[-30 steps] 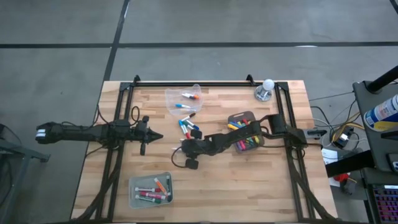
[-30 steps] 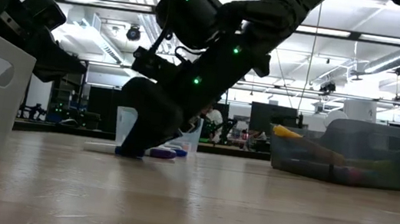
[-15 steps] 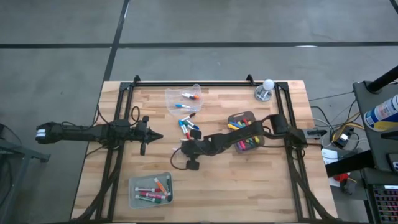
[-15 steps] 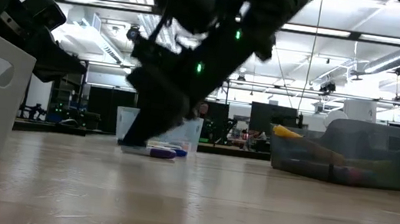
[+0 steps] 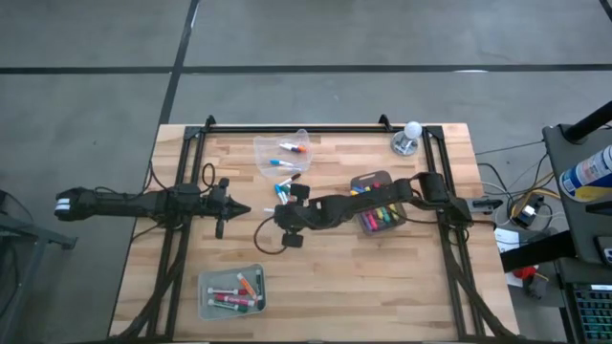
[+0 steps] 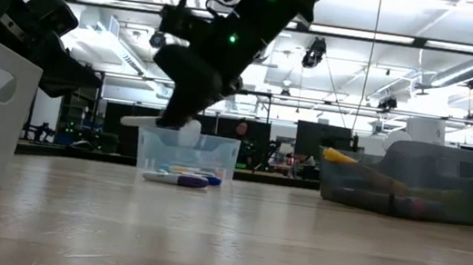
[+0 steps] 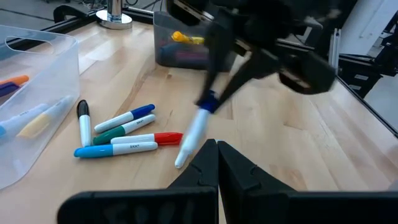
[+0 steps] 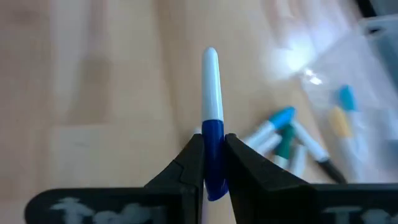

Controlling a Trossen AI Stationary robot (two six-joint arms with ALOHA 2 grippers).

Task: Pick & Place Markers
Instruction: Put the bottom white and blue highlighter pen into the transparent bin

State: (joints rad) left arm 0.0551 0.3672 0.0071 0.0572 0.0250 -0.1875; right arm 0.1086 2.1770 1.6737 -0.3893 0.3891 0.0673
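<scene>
- Gripping a white marker with a blue cap (image 8: 211, 112) by its capped end, the right gripper (image 5: 280, 216) has its jaws closed tight on the pen, whose white barrel juts out past the fingertips.
- That gripper sits near the middle of the bench (image 5: 335, 287), and the low view shows it lifted clear of the wood, above the height of the loose pens.
- Loose markers (image 7: 121, 134) lie flat on the bench just beside it, toward the far edge: blue, green, red, light blue and one with a black cap.
- Behind them, by the far edge, a clear bin (image 5: 283, 153) holds a few more markers, one with an orange cap.
- A grey bin (image 5: 376, 204) toward the right edge is filled with mixed-colour markers; the right arm crosses over it.
- A second clear bin (image 5: 229, 291) near the front edge holds several markers, mostly red and white.
- The left gripper (image 5: 239, 208) hangs over the left half of the bench, pointing toward the loose pens; its jaws look pressed together with nothing between them, though only their tips show in the wrist view.
</scene>
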